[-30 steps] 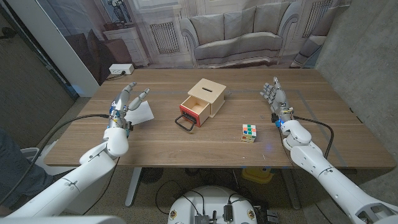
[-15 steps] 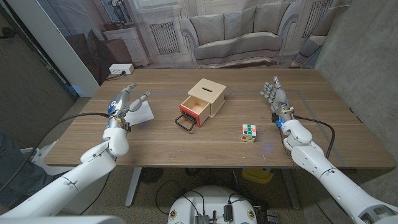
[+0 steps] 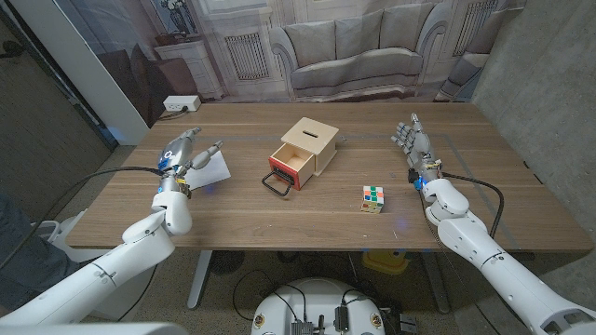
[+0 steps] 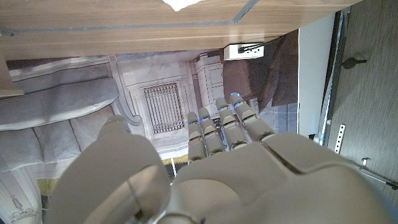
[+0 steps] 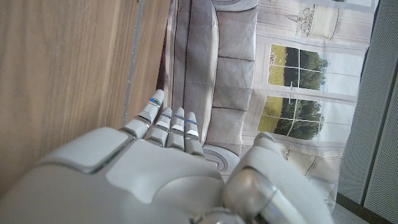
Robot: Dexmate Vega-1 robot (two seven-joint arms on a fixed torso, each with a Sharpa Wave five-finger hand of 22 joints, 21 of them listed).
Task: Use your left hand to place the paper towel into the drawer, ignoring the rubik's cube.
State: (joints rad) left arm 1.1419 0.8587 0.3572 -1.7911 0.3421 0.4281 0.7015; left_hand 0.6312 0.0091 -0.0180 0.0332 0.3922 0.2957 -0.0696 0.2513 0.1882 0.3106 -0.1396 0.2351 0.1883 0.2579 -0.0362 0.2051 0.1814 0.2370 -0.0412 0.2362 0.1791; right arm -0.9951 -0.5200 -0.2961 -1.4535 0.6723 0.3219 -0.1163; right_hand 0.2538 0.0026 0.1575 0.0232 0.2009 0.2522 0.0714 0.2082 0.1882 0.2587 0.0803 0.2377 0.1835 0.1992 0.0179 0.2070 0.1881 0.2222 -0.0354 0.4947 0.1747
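Observation:
A white paper towel [image 3: 211, 170] lies flat on the left of the wooden table [image 3: 317, 219]; a corner of the paper towel [image 4: 182, 4] also shows in the left wrist view. My left hand [image 3: 182, 154] hovers at the towel's left edge, fingers apart and empty; the left hand [image 4: 205, 168] holds nothing in its own view. The small wooden box [image 3: 313, 143] stands mid-table with its red-fronted drawer [image 3: 288, 166] pulled open toward me. The rubik's cube [image 3: 372, 197] sits right of the drawer. My right hand [image 3: 413, 149] stands open at the right, apart from the cube; the right hand [image 5: 155, 168] is empty.
A white power strip [image 3: 181, 103] lies at the table's far left corner. The drawer's black handle [image 3: 276, 184] sticks out toward the front edge. Bare wood lies between the towel and the drawer.
My left hand has shifted slightly left and lower beside the towel, its fingers staying about as far apart. The right hand, towel, drawer and cube have not moved.

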